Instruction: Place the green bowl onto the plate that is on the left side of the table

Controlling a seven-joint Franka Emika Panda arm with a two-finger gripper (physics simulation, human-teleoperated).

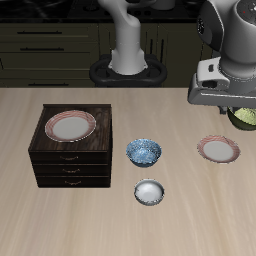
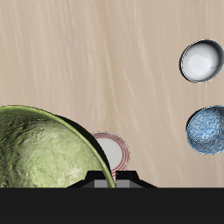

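Your gripper (image 1: 237, 100) has the green bowl (image 2: 45, 149) clamped by its rim and lifted above the table (image 1: 190, 180), the plate (image 1: 218, 150) just below (blue bowl (image 1: 144, 152) and white bowl (image 1: 149, 192) well apart).

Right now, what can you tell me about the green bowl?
The green bowl is round, olive green, with a bumpy, speckled yellow-green inside. It fills much of the wrist view, close under the gripper, above the table and partly covering the plate. From the front only a sliver shows behind the gripper. The grip itself shows in the wrist view.
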